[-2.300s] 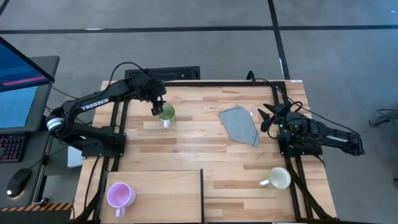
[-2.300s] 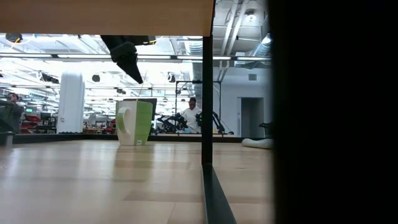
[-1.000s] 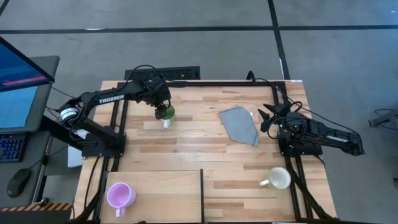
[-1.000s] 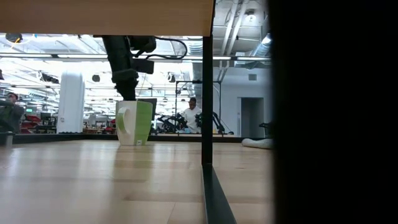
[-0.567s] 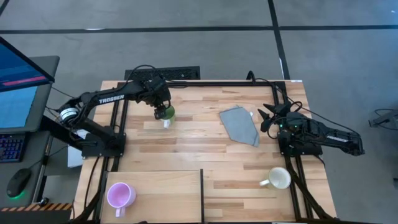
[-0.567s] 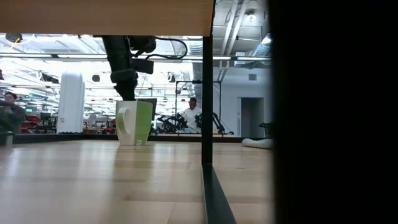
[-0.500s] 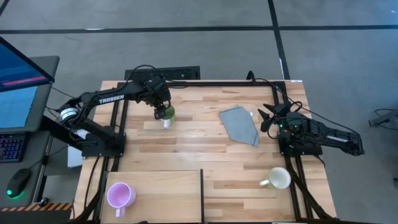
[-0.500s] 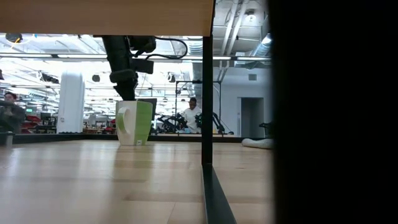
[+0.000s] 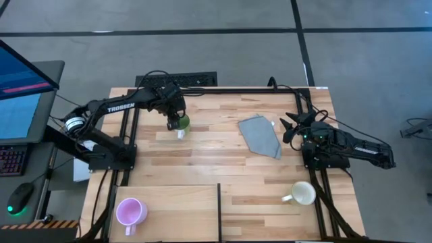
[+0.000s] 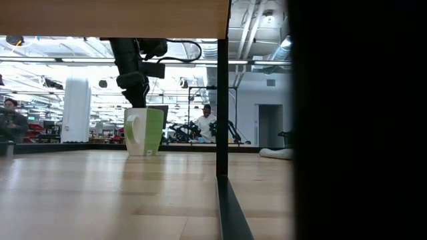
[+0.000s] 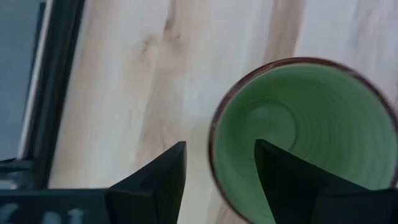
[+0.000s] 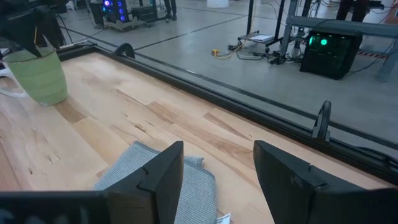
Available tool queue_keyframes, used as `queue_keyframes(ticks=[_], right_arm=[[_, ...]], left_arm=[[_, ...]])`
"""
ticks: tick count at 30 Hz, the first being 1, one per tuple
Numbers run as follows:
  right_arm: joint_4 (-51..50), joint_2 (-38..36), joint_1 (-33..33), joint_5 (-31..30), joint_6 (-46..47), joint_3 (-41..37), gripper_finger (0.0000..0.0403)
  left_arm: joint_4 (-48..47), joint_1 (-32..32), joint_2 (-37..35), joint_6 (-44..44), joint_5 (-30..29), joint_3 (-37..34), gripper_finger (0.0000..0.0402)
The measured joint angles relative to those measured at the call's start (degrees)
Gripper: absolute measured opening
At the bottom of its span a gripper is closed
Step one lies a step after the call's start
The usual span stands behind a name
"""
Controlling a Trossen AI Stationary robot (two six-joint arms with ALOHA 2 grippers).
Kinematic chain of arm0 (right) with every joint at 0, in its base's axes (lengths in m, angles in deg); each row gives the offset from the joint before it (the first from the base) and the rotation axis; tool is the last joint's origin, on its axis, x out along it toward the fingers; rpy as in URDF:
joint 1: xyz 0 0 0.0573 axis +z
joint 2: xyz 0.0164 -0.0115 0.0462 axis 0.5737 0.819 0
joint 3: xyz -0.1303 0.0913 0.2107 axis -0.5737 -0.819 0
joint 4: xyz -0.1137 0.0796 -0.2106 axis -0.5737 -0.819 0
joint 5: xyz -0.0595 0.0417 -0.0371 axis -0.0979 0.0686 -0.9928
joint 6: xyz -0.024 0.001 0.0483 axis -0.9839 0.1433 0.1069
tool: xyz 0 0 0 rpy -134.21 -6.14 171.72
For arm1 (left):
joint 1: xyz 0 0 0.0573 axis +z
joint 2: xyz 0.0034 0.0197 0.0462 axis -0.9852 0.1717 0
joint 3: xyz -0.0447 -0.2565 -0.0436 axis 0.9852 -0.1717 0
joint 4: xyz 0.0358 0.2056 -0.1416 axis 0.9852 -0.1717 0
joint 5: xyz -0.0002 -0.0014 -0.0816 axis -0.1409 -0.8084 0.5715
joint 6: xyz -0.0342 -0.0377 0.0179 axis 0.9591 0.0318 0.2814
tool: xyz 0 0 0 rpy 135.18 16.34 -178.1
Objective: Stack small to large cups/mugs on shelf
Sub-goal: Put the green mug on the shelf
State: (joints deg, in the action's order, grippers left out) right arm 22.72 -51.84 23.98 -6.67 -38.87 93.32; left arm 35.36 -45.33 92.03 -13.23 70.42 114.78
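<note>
Plank tabletop (image 9: pixel 202 155), as I read it from my station, placed against the grey folded cloth (image 9: pixel 260 135):
- Green mug (image 9: pixel 180 123): well left of the cloth; my left gripper (image 11: pixel 217 171) straddles its rim, one finger inside, one outside, not yet clenched.
- Right gripper (image 12: pixel 217 165): just right of the cloth, parted, empty.
- White mug (image 9: pixel 302 193): nearer me than the cloth.
- Purple mug (image 9: pixel 130 211): on the shelf (image 9: pixel 175 209), far corner from the cloth.

We see grey concrete floor (image 9: pixel 223 54) around table; monitor (image 9: pixel 23 94) beside it; ceiling strip lights (image 10: pixel 60 60) beyond.
</note>
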Motion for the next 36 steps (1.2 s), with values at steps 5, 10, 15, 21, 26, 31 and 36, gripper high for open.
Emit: queue_keyframes(ticks=[5,10,15,21,26,31,36], right_arm=[[0.0,0.0,0.0,0.0,0.0,0.0,0.0216],[0.0,0.0,0.0,0.0,0.0,0.0,0.0216],[0.0,0.0,0.0,0.0,0.0,0.0,0.0216],[0.0,0.0,0.0,0.0,0.0,0.0,0.0216],[0.0,0.0,0.0,0.0,0.0,0.0,0.0216],[0.0,0.0,0.0,0.0,0.0,0.0,0.0216],[0.0,0.0,0.0,0.0,0.0,0.0,0.0216]], left_arm=[[0.0,0.0,0.0,0.4,0.3,0.0,0.0178],[-0.1,0.0,0.0,0.5,0.1,0.0,0.0178],[-0.4,-0.1,1.4,0.6,0.7,0.0,0.0178],[-1.1,-0.7,4.8,0.5,-2.0,0.0,0.0178],[-1.2,-1.6,4.8,0.0,-3.7,0.0,0.0178],[-1.1,-1.6,4.8,0.0,-3.8,0.0,0.0178],[-1.0,-1.6,4.8,0.1,-3.8,0.0,0.0178]])
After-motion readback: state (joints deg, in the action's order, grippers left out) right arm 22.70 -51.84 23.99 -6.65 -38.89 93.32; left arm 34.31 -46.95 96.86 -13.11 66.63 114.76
